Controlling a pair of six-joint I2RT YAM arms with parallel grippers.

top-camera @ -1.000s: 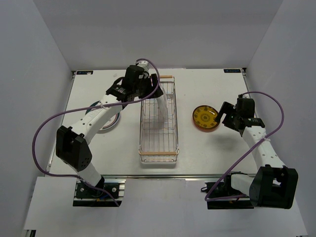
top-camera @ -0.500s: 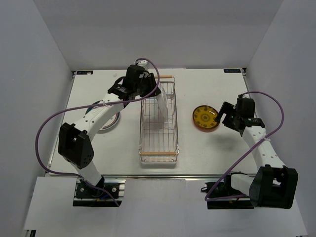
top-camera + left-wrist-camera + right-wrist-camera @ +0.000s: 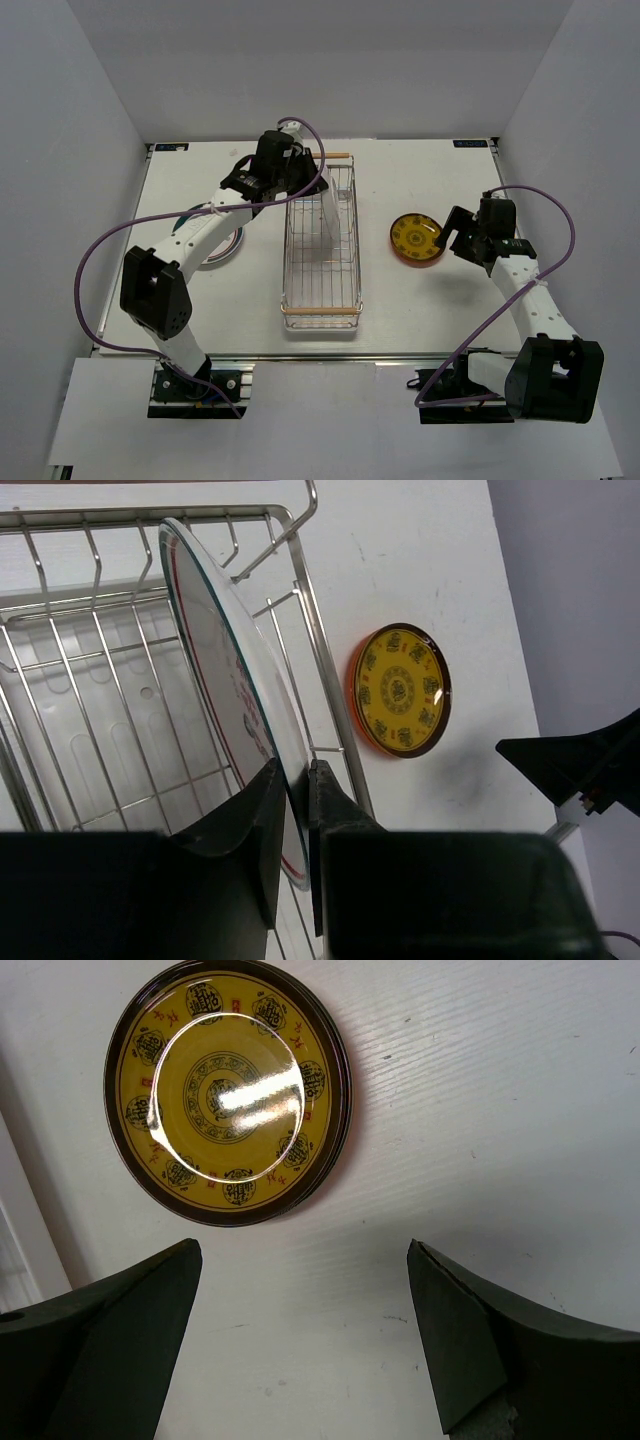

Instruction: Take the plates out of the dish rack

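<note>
**White plate [image 3: 225, 670] pinched at the rim, ready for the lift**

Stands on edge, leaning, in the far half of the dish rack [image 3: 320, 311], mid-bench [image 3: 430, 320]. Held by the left end effector [image 3: 295, 775], closed down to a narrow slot over the rim, one finger on each face.

Leave the right end effector [image 3: 302, 1260] out of it: spread wide, holding nothing, poised just right of the yellow plate [image 3: 225, 1090] lying flat on the bench to the right of the rack.

For a clean lift:
- Draw straight up along the plate's own plane, clear of the wire sides, before swinging away.
- Keep the wrist steady to prevent pivoting in so small a pinch.
- Go slowly, expecting a slippery glaze.
- Lower onto bare bench, tilt to flat, then release.

Writing:
- Ring of small dark characters round the yellow plate, too small to read.
- Red marks on the white face, not legible.
- No brand or label seen.
</note>
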